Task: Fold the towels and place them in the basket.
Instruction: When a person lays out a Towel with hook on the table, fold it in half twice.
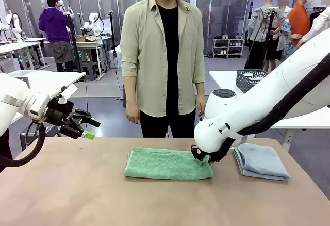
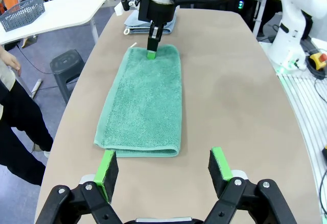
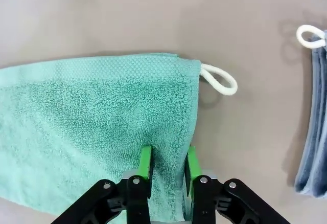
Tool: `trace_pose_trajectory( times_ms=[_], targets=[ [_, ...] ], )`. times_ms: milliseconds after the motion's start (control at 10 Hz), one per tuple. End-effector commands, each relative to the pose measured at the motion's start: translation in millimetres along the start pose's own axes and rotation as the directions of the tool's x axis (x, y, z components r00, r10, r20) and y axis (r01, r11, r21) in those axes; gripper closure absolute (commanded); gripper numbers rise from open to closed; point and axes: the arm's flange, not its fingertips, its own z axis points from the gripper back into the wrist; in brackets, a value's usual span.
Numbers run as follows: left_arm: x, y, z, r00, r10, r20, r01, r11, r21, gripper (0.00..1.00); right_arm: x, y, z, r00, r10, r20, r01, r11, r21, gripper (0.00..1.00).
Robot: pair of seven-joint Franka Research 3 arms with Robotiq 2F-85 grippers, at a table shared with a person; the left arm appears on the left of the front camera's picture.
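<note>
The left gripper hangs above the table's left edge, jaws spread wide and empty, well apart from the cloth. The green towel lies flat at table centre, folded to a long strip whose long axis runs left to right. The right gripper is the nearer tool: it stands on the strip's right end, pads pinching a ridge of looped terry beside the white hanging loop. The blue-grey towel lies folded just right of it. The mesh basket stands on a far table.
</note>
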Motion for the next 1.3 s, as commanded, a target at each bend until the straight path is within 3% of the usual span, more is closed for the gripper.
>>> trace_pose_trajectory(
  times_ms=[0,100,200,300,800,1200],
  targets=[
    [1.2,-0.5,1.3,1.0,0.01,0.01,-0.01,1.0,-0.004,0.1,1.1,1.8,-10.1,1.0,0.001,-0.017,0.0,1.0,0.029,0.66],
    [1.2,-0.5,1.3,1.0,0.01,0.01,-0.01,1.0,-0.004,0.1,0.9,1.4,-11.5,1.0,0.0,-0.027,0.0,1.0,0.025,0.8],
    [1.2,-0.5,1.3,1.0,0.01,0.01,-0.01,1.0,-0.004,0.1,-0.4,1.9,-12.5,1.0,-0.002,-0.03,0.003,1.0,0.022,0.84],
    [1.2,-0.5,1.3,1.0,0.01,0.01,-0.01,1.0,-0.004,0.1,-1.0,2.5,-13.2,0.999,-0.003,-0.032,0.003,1.0,0.018,0.99],
    [1.2,-0.5,1.3,1.0,0.01,0.01,-0.01,1.0,-0.004,0.1,-2.4,2.1,-9.8,0.999,0.027,-0.028,-0.026,1.0,0.014,1.0],
    [1.2,-0.5,1.3,1.0,0.01,0.01,-0.01,1.0,-0.004,0.1,6.3,7.5,48.3,0.995,0.086,0.049,-0.086,0.996,-0.008,1.0]
  ],
)
